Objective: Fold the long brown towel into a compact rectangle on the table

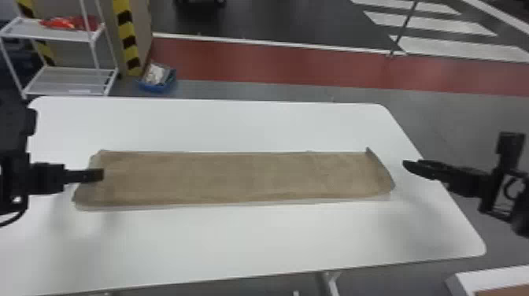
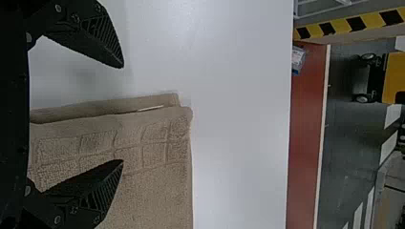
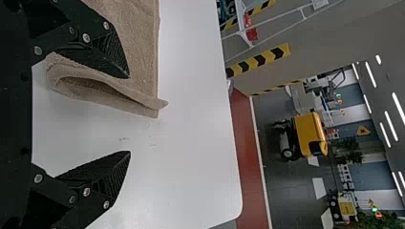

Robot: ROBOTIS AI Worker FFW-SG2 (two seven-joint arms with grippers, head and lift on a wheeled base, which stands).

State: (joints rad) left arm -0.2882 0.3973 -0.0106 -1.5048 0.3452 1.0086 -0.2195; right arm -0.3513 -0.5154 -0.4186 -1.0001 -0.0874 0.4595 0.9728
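The brown towel [image 1: 236,177] lies flat as a long strip across the table, its layered right end slightly raised. At its left end my left gripper [image 1: 94,175] is over the cloth. My right gripper [image 1: 411,167] stands just off the right end. In the left wrist view the left gripper [image 2: 123,114] is open around the end edge of the towel [image 2: 157,181], whose two layers show there. The right wrist view has the right gripper [image 3: 130,114] open, with the folded end of the towel [image 3: 110,93] between and beyond its fingers, not gripped.
The white table [image 1: 236,244] extends in front of and behind the towel. Beyond its far edge stand a white shelf rack [image 1: 59,33] and a blue bin [image 1: 157,80] on the floor. A white box [image 1: 488,277] is at the lower right, past the table.
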